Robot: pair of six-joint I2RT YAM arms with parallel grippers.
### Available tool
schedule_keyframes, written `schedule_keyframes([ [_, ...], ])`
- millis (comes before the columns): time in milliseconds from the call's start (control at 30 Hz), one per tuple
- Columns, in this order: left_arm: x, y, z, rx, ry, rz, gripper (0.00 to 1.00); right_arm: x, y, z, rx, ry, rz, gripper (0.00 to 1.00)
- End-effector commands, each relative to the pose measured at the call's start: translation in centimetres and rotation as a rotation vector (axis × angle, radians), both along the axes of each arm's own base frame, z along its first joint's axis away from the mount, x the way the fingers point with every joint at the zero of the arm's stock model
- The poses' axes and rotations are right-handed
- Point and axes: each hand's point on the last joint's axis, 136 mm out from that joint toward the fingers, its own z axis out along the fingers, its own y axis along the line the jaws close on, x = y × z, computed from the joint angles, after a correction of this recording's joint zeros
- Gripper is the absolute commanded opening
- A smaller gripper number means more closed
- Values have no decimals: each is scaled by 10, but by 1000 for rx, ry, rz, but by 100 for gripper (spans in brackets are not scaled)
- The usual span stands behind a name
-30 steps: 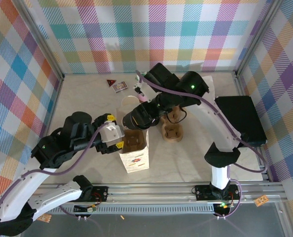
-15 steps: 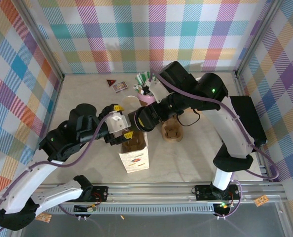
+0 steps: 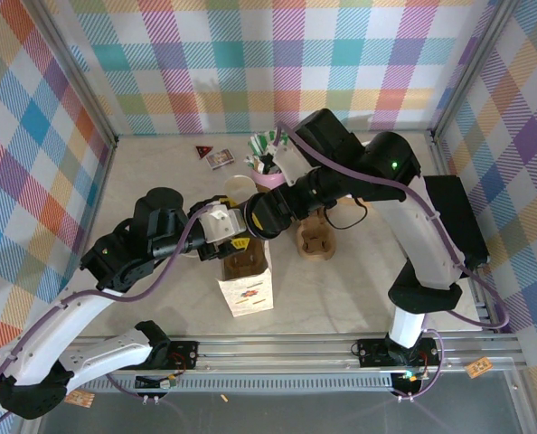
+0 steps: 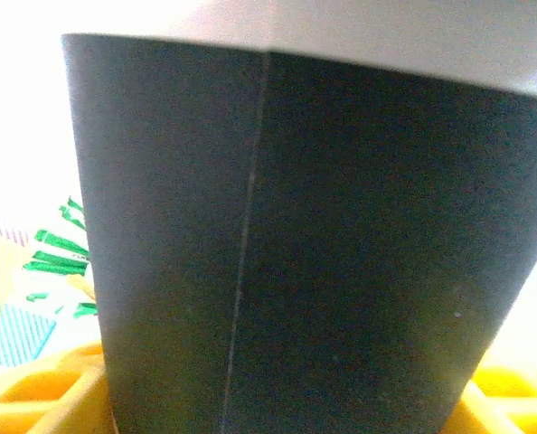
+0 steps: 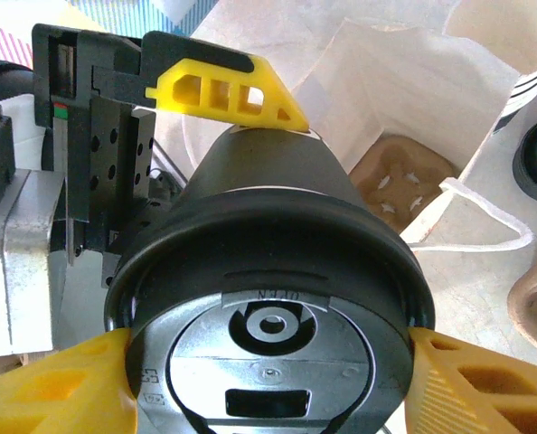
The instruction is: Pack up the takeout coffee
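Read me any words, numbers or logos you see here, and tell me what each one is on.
Nothing can be read for certain.
Lid of the takeout coffee: raised marks, too blurred.
Paper bag: printed label, too small.
Small packet at the back: print too small.

Matt dark paper cup (image 4: pixel 296 253), smooth glossy black plastic lid (image 5: pixel 268 298).

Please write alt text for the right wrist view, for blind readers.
Fingers of the right gripper clamp the black-lidded takeout coffee; a finger of the left gripper touches its side. Behind, an open white bag holds a cardboard carrier.
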Motion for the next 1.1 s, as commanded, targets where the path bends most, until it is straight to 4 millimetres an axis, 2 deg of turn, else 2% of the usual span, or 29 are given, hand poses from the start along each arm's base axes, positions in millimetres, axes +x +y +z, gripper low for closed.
schedule_keyframes([
  [0,2,-12,14,-88,-32,-29,63,-23,-21,-10,-77,79,31,54],
  [300,12,-16,30,-224,-41,26,50,-12,-18,3,-28,-14,28,73],
  [600,16,-14,30,-263,-17,63,47,-7,-17,8,-18,-75,47,82],
  [700,17,-14,37,-301,-27,67,46,-6,-18,13,-4,-102,52,80],
  [900,15,-16,39,-336,-1,68,46,-3,-17,25,36,-166,56,80],
  [1067,16,-17,40,-338,-5,62,45,-2,-14,24,37,-168,67,79],
])
